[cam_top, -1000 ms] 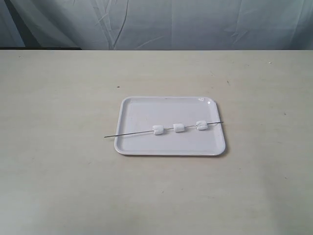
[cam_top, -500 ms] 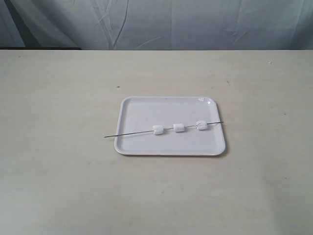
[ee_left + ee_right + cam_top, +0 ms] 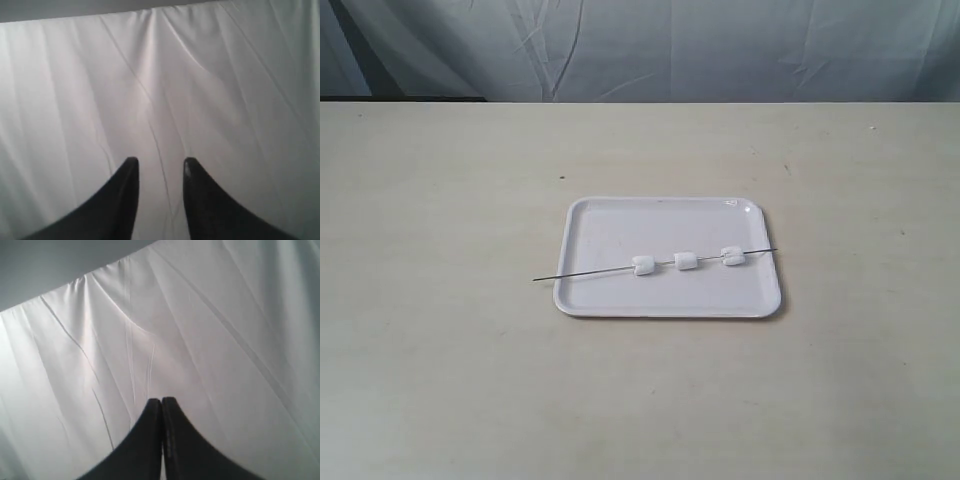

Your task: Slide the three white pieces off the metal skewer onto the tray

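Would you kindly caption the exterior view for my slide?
Three white pieces threaded on a metal skewer lying across a tray.

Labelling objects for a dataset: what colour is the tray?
The tray is plain white, with no pattern. It shows best in the exterior view.

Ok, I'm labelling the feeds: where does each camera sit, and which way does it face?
Exterior: off the arms, looking down across the table at the tray, skewer and pieces; no robot shows.
Left wrist: on its arm, facing cloth; left pincer open.
Right wrist: likewise facing cloth; right pincer shut.
Shared: wrinkled cloth, in all three.
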Tool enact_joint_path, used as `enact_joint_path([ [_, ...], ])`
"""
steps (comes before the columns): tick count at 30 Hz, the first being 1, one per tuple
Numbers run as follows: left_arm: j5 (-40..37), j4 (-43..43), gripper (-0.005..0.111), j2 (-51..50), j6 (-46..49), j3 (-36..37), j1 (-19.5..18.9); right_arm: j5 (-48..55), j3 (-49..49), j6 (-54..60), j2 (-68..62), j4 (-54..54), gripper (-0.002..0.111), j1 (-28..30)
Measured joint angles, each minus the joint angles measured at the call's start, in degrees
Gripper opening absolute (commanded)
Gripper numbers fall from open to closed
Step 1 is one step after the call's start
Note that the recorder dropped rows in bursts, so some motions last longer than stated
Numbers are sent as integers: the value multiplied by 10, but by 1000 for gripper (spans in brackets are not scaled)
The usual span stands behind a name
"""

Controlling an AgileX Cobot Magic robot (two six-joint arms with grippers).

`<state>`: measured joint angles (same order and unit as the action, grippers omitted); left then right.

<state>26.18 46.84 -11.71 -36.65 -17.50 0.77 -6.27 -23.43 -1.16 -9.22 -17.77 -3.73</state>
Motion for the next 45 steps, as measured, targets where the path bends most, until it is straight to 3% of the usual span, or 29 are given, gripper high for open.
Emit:
enact_joint_path([
  [7, 66, 386, 40, -210, -258, -176, 2, 209, -200, 17, -219, 136, -1, -58],
  [11, 82, 499, 40, -337, -342, -224, 27, 337, -278, 59, -343, 203, -1, -98],
  [13, 89, 517, 40, -405, -353, -238, 42, 380, -307, 76, -402, 230, 2, -119],
  [19, 96, 529, 40, -591, -344, -255, 92, 457, -348, 142, -549, 243, 32, -149],
  [21, 94, 531, 40, -646, -335, -259, 108, 465, -348, 149, -588, 243, 36, -149],
  [26, 64, 535, 42, -768, -304, -276, 154, 469, -348, 169, -647, 243, 37, -151],
  [30, 33, 535, 50, -831, -275, -292, 188, 471, -348, 174, -681, 241, 37, -151],
  [35, -17, 535, 52, -895, -244, -315, 225, 498, -348, 179, -700, 237, 37, -151],
  [45, -11, 535, 52, -985, -294, -390, 231, 544, -350, 180, -702, 207, 37, -151],
])
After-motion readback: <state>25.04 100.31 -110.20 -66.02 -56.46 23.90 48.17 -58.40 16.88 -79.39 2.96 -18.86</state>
